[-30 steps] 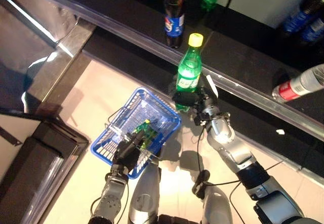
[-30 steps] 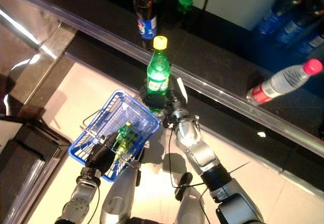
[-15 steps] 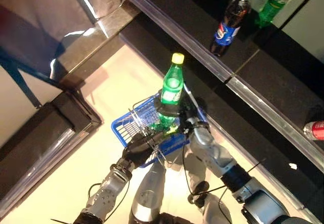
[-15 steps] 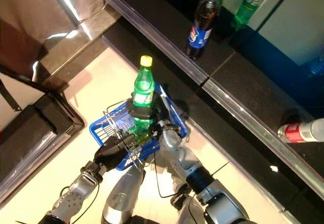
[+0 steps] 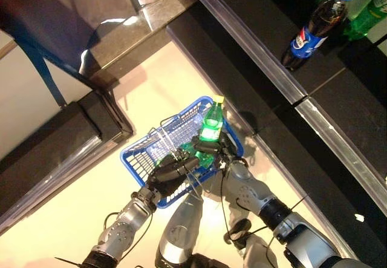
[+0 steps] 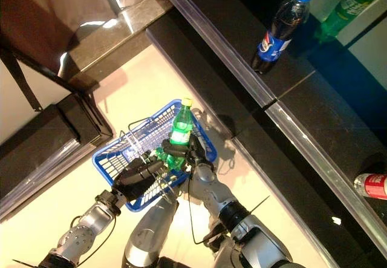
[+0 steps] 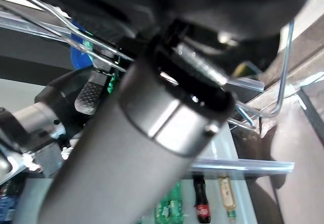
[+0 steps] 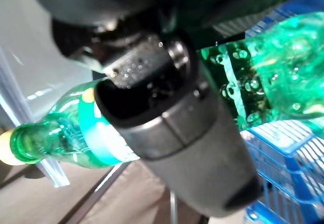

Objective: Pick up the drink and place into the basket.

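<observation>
My right hand [image 5: 222,150] is shut on a green bottle with a yellow cap [image 5: 211,123] and holds it upright above the blue basket [image 5: 140,155]. It also shows in the right eye view [image 6: 179,126] and close up in the right wrist view [image 8: 61,135]. My left hand [image 5: 171,174] is shut on the basket's thin wire handles [image 5: 164,142] at its near side and holds the basket up over the floor. Another green drink [image 5: 181,157] lies on the basket's bottom.
A long dark shelf [image 5: 254,38] runs along the right with a dark cola bottle [image 5: 310,28] on it. Green bottles [image 6: 352,2] stand further back. A red-and-white drink [image 6: 370,185] lies at the right. A dark cabinet [image 5: 54,153] stands at the left.
My right hand has lowered the green bottle down over the blue basket. The camera has shifted, so the shelf and the cola bottle sit further right.
</observation>
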### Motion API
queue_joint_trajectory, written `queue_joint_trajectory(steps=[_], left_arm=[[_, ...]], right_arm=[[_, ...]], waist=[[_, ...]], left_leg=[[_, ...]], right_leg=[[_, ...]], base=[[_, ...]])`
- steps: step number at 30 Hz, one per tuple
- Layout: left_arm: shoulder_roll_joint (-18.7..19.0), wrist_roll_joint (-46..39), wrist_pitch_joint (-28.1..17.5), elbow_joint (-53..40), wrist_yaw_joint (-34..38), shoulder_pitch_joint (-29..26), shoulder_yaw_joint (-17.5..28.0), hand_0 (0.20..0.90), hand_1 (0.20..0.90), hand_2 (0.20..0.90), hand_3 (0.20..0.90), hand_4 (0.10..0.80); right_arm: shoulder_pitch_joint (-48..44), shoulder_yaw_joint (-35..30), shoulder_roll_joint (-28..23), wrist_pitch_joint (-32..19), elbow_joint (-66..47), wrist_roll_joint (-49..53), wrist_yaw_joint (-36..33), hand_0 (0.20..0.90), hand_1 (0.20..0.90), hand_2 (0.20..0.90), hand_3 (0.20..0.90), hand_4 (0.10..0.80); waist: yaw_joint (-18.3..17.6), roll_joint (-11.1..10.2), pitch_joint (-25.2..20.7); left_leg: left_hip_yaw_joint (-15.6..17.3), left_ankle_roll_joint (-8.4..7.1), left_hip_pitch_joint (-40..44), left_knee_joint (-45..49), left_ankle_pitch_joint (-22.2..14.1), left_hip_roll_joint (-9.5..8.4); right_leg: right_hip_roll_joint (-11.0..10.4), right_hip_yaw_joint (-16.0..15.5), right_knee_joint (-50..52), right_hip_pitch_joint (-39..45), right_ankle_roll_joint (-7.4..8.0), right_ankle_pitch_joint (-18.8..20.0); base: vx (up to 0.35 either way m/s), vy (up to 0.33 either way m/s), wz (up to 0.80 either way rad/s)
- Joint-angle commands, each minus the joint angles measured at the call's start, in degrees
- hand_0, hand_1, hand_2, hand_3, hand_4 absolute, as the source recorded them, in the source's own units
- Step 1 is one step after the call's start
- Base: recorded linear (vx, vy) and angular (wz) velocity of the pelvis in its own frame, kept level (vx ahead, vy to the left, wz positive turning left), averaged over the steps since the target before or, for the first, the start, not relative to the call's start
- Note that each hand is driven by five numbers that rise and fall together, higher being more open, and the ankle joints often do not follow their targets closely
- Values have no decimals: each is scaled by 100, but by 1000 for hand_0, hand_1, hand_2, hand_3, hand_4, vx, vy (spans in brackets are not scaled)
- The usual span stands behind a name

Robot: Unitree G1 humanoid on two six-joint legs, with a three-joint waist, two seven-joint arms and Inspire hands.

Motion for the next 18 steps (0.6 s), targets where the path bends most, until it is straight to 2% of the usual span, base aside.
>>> queue_joint_trajectory(steps=[1,7,18], left_arm=[[-388,-160,-264,-2767,-1811,-807,-459,300,300,300,200,100],[-294,-140,-366,-2781,-1820,-951,-537,300,300,300,200,100],[-175,-271,-264,-2863,-1976,-1069,-382,300,300,300,200,100]], right_arm=[[-1134,191,782,-690,-444,194,391,300,300,300,200,100],[-1271,164,936,-813,-127,432,470,300,300,300,200,100],[-1552,-262,1079,-437,1273,1783,1052,300,300,300,200,100]], waist=[[-73,456,-141],[13,445,-141],[190,474,-141]], left_leg=[[-96,39,5,264,-168,-4],[-152,87,-140,366,-200,-85],[-167,145,-336,380,-184,-128]], right_leg=[[-178,-5,114,-270,-376,882],[-254,-31,190,-402,-359,953],[-341,-110,269,-575,-334,1019]], base=[[29,25,6],[47,-5,7],[26,-3,3]])
